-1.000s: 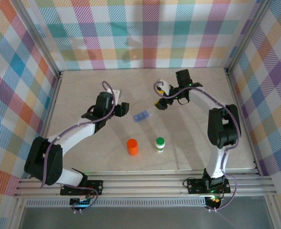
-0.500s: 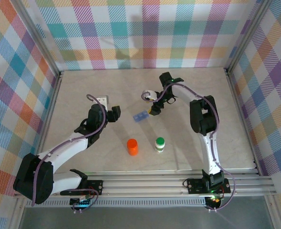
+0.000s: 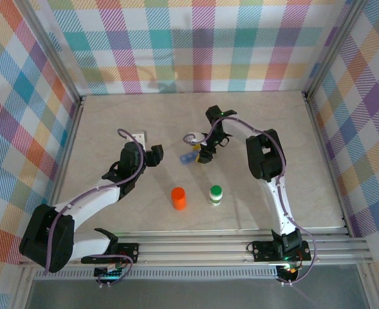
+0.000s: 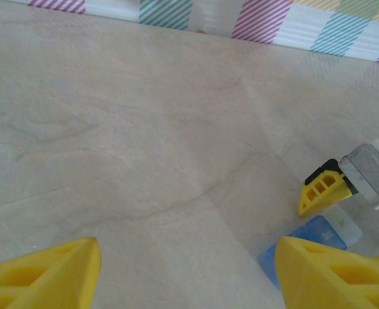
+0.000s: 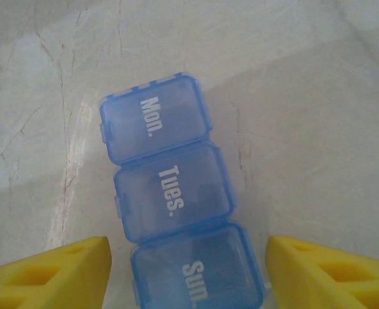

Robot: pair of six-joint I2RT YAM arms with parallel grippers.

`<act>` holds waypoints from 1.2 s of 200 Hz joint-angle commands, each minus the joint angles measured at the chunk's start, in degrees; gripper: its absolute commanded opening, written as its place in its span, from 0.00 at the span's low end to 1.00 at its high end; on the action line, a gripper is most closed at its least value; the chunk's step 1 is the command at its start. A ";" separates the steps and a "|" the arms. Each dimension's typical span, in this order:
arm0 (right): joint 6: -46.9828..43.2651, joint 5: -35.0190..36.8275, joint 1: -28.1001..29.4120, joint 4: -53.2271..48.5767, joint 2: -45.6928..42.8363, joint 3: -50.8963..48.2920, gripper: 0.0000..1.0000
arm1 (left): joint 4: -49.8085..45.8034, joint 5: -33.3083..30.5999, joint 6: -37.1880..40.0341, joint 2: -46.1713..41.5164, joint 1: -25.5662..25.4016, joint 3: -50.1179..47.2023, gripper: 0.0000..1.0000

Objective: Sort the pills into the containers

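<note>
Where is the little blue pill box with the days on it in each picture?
Top external: pill box mid-table, beside the right gripper.
Left wrist: pill box at the bottom right.
Right wrist: pill box in the middle, lids reading Mon., Tues., Sun.
Shared landmark: the right gripper's yellow fingers, either side of the box.

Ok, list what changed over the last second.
The right gripper swept left to the pill box and now straddles it, jaws narrowing. The left gripper drew back a little. Pill box, orange bottle and green-capped bottle stayed put.
</note>
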 commanded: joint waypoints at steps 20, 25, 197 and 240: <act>-2.41 -0.38 0.55 0.57 0.56 -1.94 0.60 | 2.37 0.89 -0.54 0.87 0.47 -0.13 0.72; -2.42 -0.33 0.57 0.71 0.52 -2.19 0.60 | 2.46 0.83 -0.64 1.01 0.47 -0.13 0.72; 9.95 -1.32 -2.72 10.39 -22.38 -20.53 0.20 | 9.54 20.03 15.90 8.77 0.19 11.05 0.71; 10.61 -0.64 -4.16 8.42 -29.74 -26.42 0.15 | -5.05 46.41 47.61 16.44 -0.48 20.48 0.74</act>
